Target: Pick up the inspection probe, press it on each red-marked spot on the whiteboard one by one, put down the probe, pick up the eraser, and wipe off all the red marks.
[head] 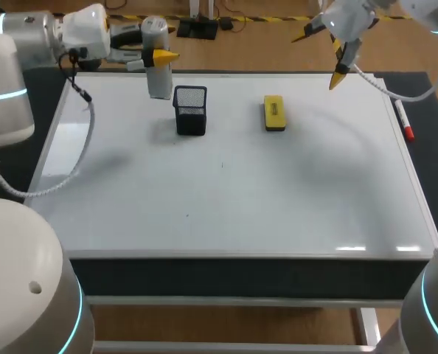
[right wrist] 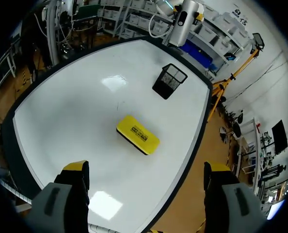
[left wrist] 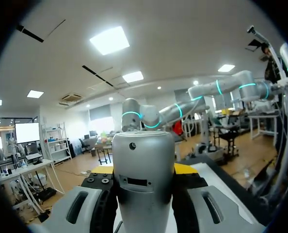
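Only the head view takes in the whole board [head: 226,199]. At its far left, the left gripper [head: 158,56] holds the silvery probe [head: 158,80] upright in the air. Just right of it, the black mesh cup [head: 190,110] stands on the board. Further right lies the yellow eraser [head: 274,113], well apart from the cup. The right gripper [head: 323,55] hangs over the far right edge. A red marker [head: 405,122] lies off the board's right side, and no other view shows it.

The left wrist view shows the grip up close. The left gripper [left wrist: 145,169] is clamped on the probe [left wrist: 144,194], with a pad pressed to each side of the cylinder.

The right wrist view settles what the head view leaves unclear: the right gripper [right wrist: 146,167] is spread wide and holds nothing. The eraser [right wrist: 137,134] lies on the board [right wrist: 76,111] ahead of the right gripper and apart from it. The cup [right wrist: 169,80] stands beyond the eraser, and the probe [right wrist: 183,22] is farther off.
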Controlling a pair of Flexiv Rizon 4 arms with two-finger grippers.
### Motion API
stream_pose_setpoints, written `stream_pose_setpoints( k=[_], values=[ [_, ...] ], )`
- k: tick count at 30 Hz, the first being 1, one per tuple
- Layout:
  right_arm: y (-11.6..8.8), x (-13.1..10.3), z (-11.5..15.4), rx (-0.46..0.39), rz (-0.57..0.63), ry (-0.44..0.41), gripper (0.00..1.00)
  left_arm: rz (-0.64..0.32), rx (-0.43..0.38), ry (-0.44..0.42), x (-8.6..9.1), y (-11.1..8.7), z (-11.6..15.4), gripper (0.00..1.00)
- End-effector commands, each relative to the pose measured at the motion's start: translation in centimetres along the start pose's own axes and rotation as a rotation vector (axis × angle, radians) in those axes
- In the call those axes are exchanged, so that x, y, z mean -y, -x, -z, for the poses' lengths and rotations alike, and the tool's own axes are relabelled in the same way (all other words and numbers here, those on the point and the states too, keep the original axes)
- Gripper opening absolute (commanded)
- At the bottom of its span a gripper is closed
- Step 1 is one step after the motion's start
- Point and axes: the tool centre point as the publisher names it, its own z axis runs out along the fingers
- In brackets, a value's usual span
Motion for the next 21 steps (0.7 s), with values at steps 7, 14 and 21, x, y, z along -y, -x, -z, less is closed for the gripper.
stream_pose_setpoints(
  k=[7,14,21],
  values=[
    [0.1,0.0,0.1,-0.004,0.002,-0.002,1.0,0.038,-0.108,-0.056,-3.3,2.8,-3.4,0.0],
    [0.1,0.0,0.1,-0.004,0.002,-0.002,1.0,0.066,-0.112,-0.074,-5.2,3.5,-3.9,0.0],
    [0.1,0.0,0.1,-0.004,0.002,-0.002,1.0,0.074,-0.116,-0.079,-5.9,3.9,-4.2,0.0]
  ],
)
